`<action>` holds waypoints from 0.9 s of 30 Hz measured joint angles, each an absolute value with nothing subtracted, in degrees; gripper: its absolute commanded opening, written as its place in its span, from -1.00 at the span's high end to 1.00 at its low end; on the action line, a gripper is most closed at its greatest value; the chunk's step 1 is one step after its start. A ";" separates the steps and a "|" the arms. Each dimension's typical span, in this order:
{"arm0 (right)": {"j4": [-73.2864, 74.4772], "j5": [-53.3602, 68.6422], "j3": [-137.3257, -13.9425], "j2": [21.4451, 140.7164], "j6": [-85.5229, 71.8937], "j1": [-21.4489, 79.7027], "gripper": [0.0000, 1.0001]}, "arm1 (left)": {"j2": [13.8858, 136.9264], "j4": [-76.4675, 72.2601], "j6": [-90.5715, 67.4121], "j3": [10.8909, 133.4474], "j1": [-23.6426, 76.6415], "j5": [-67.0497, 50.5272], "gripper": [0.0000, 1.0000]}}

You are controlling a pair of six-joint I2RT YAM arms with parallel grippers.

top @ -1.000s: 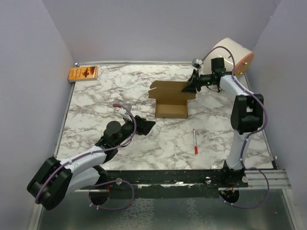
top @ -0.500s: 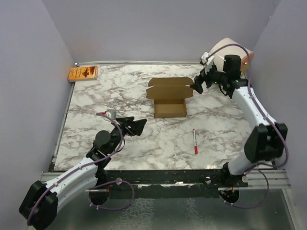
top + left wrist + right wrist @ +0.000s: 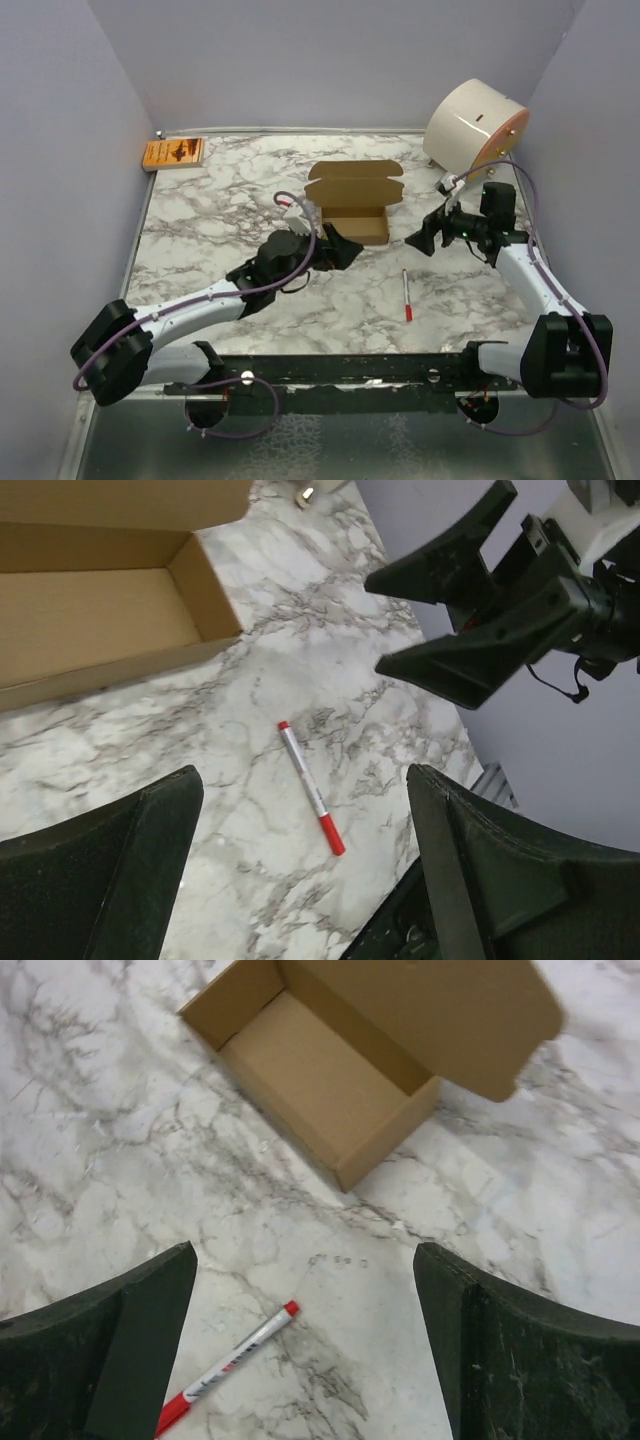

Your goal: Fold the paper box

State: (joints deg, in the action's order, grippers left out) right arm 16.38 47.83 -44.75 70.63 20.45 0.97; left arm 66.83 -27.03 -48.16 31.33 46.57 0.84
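Box (image 3: pixel 355 205): plain brown card, standing near the middle of the table (image 3: pixel 200 220), a little toward 12 o'clock.
Box, form: tray already raised, with four walls upright and the inside bare. The lid stands raised open toward 12 o'clock, its tuck flap at the far edge.
Done: base and side walls look formed and hold their shape with nothing touching them.
Left: by my reading, the lid must be swung over toward 6 o'clock and its flap tucked behind the front wall. This is the closing step only, so the task is well past halfway.
Left gripper (image 3: pixel 340 248): at the box's 7 o'clock, just beside the front left corner but apart from it. Jaws are spread wide, with nothing between them.
Right gripper (image 3: pixel 425 238): at the box's 4 o'clock, near but not touching. Jaws are likewise spread wide and hold nothing.
Pen (image 3: pixel 406 295): red and white, lying loose at the box's 5 o'clock, between the two grippers and nearer the table's front.
Packet (image 3: pixel 173 153): orange, printed, in the table's 10 o'clock corner, well apart from the box.
Cylinder (image 3: pixel 475 125): big and white, on its side in the 1 o'clock corner.
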 measured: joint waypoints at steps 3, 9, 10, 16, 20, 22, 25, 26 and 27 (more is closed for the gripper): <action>13.63 46.30 -44.88 70.50 16.84 -1.54 -0.81 | 71.42 -19.68 -46.92 39.77 53.52 6.59 -0.73; 9.17 40.47 -44.95 70.61 9.37 -2.00 -0.95 | 83.35 -6.00 -45.32 53.28 64.05 18.37 -0.73; 8.43 40.07 -44.93 70.63 8.21 -2.00 -0.96 | 85.62 -3.84 -45.19 55.59 65.06 19.66 -0.73; 3.90 38.74 -47.11 76.23 -0.32 -2.00 -0.99 | 99.11 6.94 -44.66 70.35 68.40 24.36 -0.40; 8.45 38.59 -57.39 86.39 -3.33 -2.00 -0.99 | 104.81 9.87 -45.43 75.20 69.01 24.45 -0.18; 9.45 38.65 -59.77 88.36 -3.51 -2.00 -0.99 | 108.07 11.84 -46.00 78.08 69.14 24.43 -0.05; 10.17 38.54 -59.11 86.91 -3.95 -2.00 -0.99 | 111.98 14.70 -46.94 82.15 69.32 24.45 0.04; 10.39 38.52 -58.94 86.30 -3.99 -2.00 -0.99 | 113.01 15.62 -47.35 83.31 69.41 24.45 0.05; 10.59 38.46 -58.87 85.67 -4.01 -2.00 -0.98 | 114.06 16.64 -47.77 84.64 69.52 24.45 0.06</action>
